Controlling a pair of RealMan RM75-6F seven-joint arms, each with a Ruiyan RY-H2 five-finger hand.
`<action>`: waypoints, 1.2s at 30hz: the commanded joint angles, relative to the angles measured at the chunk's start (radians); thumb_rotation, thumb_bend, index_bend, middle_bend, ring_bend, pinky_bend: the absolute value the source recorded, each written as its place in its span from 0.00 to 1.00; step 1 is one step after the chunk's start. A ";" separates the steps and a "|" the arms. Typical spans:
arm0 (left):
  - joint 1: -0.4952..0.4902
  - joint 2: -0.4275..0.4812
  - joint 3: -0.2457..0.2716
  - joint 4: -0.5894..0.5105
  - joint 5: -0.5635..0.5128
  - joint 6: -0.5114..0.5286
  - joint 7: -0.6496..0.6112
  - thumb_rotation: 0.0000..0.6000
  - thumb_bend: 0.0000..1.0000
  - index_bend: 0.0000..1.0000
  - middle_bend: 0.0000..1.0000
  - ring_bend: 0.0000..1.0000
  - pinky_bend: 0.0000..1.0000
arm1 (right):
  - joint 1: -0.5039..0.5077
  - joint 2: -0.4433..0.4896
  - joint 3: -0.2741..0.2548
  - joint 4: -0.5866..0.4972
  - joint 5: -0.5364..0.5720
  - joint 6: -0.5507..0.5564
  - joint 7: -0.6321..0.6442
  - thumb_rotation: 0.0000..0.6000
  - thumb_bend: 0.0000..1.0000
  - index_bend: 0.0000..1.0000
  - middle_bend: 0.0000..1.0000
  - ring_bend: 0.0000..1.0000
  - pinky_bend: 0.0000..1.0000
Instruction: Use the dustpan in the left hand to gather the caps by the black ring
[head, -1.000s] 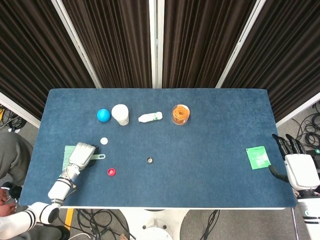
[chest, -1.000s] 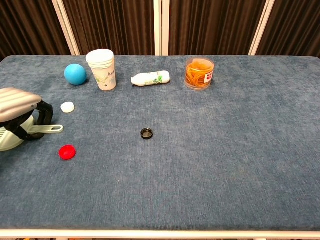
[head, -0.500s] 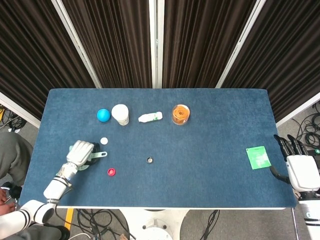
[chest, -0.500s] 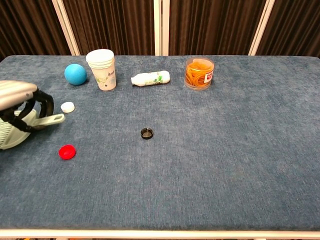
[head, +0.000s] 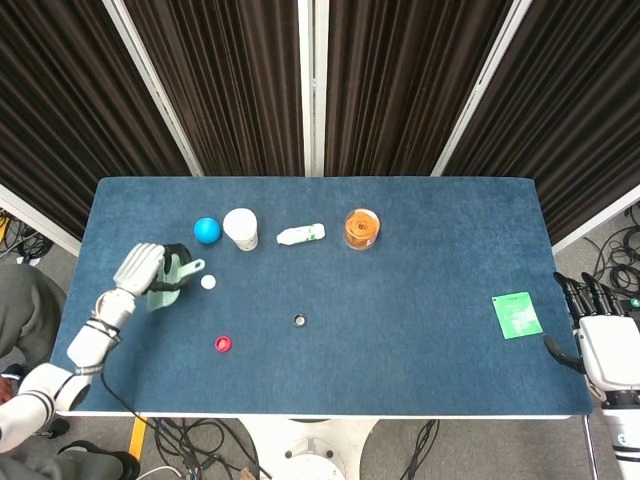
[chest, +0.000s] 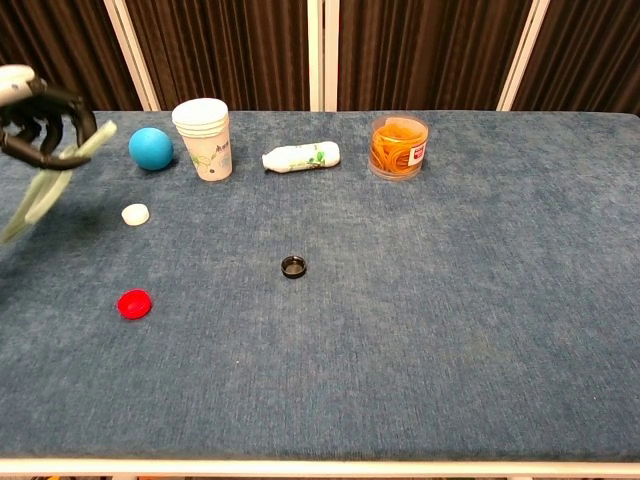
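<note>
Dark pleated curtains hang behind a blue-carpeted table (head: 450, 250), and I've got my left hand (head: 140, 268) out over its left side, fingers curled around the pale green dustpan (head: 165, 287), gripping it by the handle. The chest view shows that dustpan (chest: 40, 185) lifted off the cloth and tilted, handle end up toward the blue ball, blade angling down and away. Just at three o'clock from the dustpan sits the white cap (head: 208, 282), close but not touching. The red cap (head: 223, 344) lies down at five o'clock from my left hand, well apart from it. The black ring (head: 299, 320) sits near the table's centre, at three o'clock from the white cap and at about two o'clock from the red one, both caps off to its left. Along the back, left to right: blue ball (head: 207, 230), white paper cup (head: 241, 228) just beside it, a small white bottle (head: 301, 235) on its side, and a clear jar of orange bits (head: 362, 228). A green card (head: 517, 315) lies near the right edge. My right hand (head: 605, 340) sits off the table's right edge, holding nothing, fingers straight and slightly apart.
</note>
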 joint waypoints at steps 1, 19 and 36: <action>-0.052 -0.064 0.010 0.126 0.028 -0.026 -0.148 1.00 0.36 0.54 0.61 0.66 0.90 | -0.002 0.003 -0.001 -0.004 -0.001 0.001 0.000 1.00 0.16 0.03 0.15 0.03 0.12; -0.164 -0.210 0.099 0.354 0.101 -0.081 -0.368 1.00 0.36 0.54 0.61 0.65 0.88 | -0.001 0.027 -0.012 -0.067 0.023 -0.038 -0.061 1.00 0.16 0.03 0.15 0.03 0.12; -0.257 -0.257 0.167 0.245 0.184 0.009 -0.469 1.00 0.36 0.54 0.61 0.65 0.88 | -0.007 0.024 -0.012 -0.070 0.037 -0.037 -0.066 1.00 0.16 0.03 0.15 0.03 0.12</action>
